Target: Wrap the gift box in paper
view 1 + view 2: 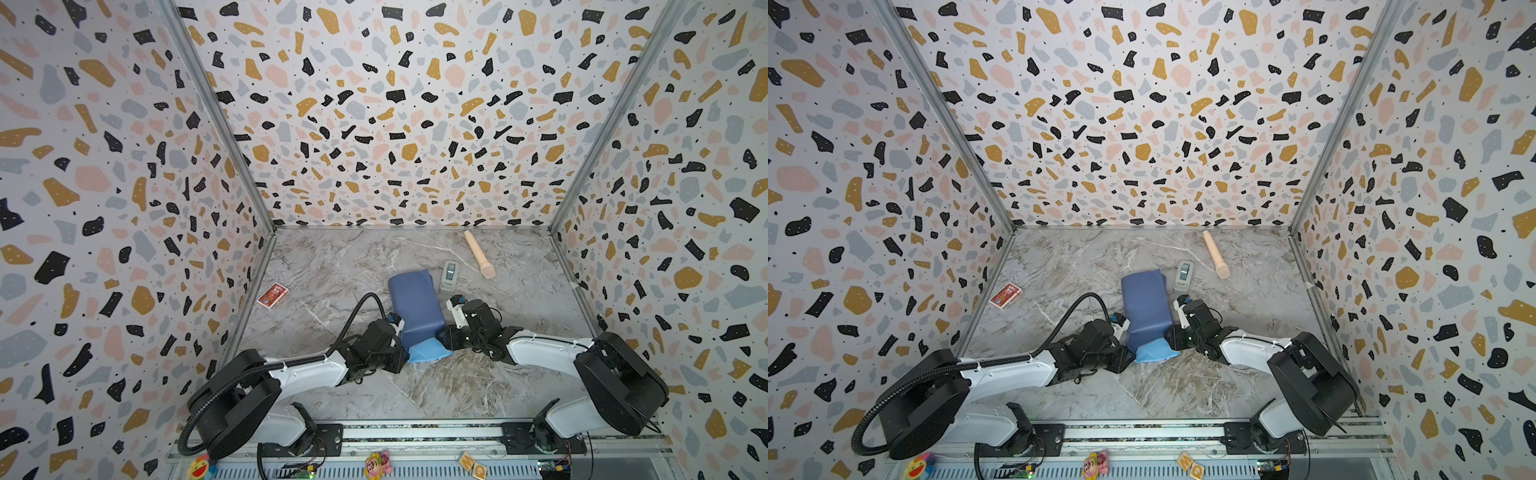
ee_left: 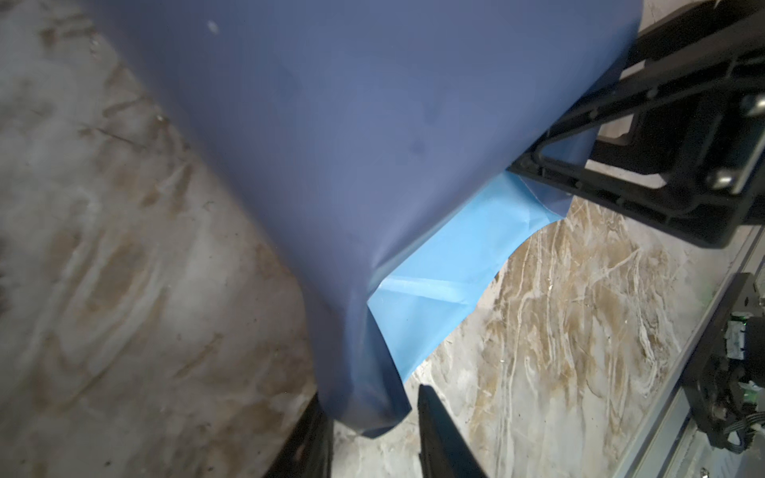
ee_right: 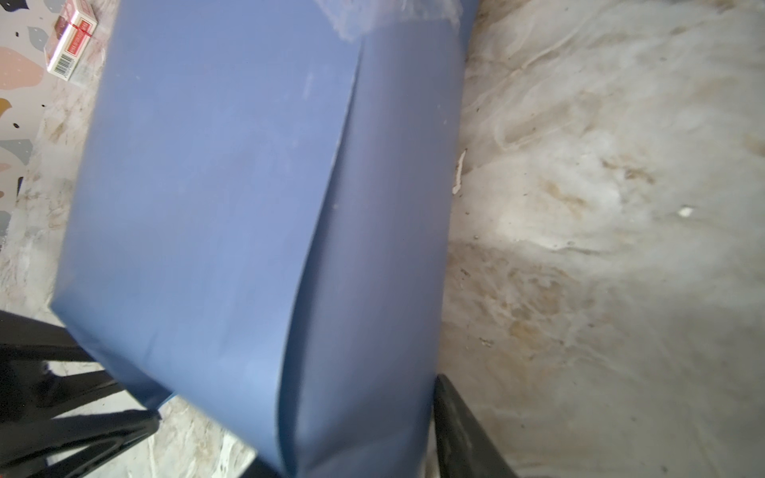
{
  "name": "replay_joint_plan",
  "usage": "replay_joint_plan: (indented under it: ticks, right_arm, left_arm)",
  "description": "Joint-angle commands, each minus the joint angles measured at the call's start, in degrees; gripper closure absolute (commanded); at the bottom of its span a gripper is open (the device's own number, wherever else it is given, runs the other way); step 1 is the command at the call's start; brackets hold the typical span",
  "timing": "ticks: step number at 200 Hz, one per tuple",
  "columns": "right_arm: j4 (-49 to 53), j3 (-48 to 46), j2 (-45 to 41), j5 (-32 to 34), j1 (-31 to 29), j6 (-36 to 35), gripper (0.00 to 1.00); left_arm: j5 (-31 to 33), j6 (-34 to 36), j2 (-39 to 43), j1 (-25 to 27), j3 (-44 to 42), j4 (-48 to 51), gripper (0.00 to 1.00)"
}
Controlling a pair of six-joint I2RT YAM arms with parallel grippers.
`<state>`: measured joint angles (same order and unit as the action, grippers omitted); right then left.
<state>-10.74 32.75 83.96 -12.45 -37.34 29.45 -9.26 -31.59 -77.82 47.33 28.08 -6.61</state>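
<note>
**Blue parcel lies mid-table, a gripper at each near corner**

The large thin blue paper (image 1: 415,305) (image 1: 1147,307) is folded around a squarish bulk in the middle of the table. Its duller, darker face is turned out. The dark navy gift box cannot be seen anywhere, as the sheet covers all of that bulk. At the near end the paper's lighter sky-blue face sticks out as a creased flap lying on the tabletop. In the right wrist view one long edge of the paper (image 3: 207,207) overlaps the panel beside it, with a crinkled bit of clear tape (image 3: 393,16) at the far end of that seam.

The left gripper (image 1: 405,352) (image 2: 368,438) is at the parcel's near left corner. Its black fingers stand apart with a hanging fold of the paper (image 2: 352,145) between them, and I cannot tell whether they pinch it. The right gripper (image 1: 442,334) (image 3: 360,447) is at the near right corner, its jaws closed part-way on the wrapped end.

Just beyond the parcel stands a small grey tape dispenser (image 1: 449,276), and farther back lies a beige wooden cylinder (image 1: 479,254). A small red card pack (image 1: 272,295) (image 3: 72,45) lies well off to the left on the grey marble-patterned table (image 1: 332,266).
</note>
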Motion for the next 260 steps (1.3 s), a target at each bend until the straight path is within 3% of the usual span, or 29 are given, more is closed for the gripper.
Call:
replay_joint_plan:
  ticks: [1,69,118,232,260]
  right_arm:
    - [0.2,-0.4,-1.0,-0.4,0.2,-0.1,0.55]
    - [0.0,-0.8,-1.1,-0.6,0.2,0.2,0.55]
    - [0.0,-0.7,-1.1,-0.6,0.2,0.3,0.56]
    - [-0.1,-0.8,-1.4,-0.7,0.1,0.3,0.56]
    - [-0.3,-1.0,-1.4,-0.9,0.1,0.4,0.56]
  left_arm:
    - [-1.6,-0.5,0.4,-0.1,-1.7,-3.1,0.61]
    - [-1.8,2.0,2.5,-0.6,-3.8,-0.6,0.55]
    - [-1.9,3.4,-0.3,-1.6,-1.2,-0.2,0.68]
    - [-2.0,1.5,-3.0,-1.5,1.3,-2.8,0.84]
    - [-2.3,1.1,-3.1,-1.6,1.9,-3.0,0.82]
